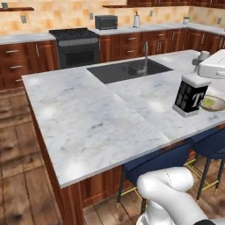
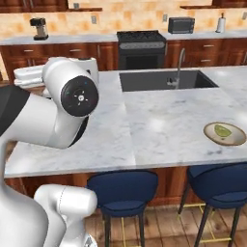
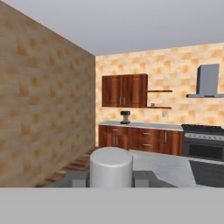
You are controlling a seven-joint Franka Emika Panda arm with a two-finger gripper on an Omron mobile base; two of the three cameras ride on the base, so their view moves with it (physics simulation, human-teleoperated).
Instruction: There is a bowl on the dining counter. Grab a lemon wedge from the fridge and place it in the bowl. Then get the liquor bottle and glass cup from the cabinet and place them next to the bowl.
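At right of the left base view, your gripper point(image 1: 198, 74) clamps 1 liquor bottle point(image 1: 190, 94) (upright) well away from the bowl point(image 1: 214, 103).

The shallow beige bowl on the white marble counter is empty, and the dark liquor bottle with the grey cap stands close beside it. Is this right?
Not quite. The shallow beige bowl on the white marble counter is not empty: a yellow-green lemon wedge lies in it, as the right base view shows. The dark liquor bottle with the grey cap does not stand close beside it either: your gripper holds it, well away from the bowl.
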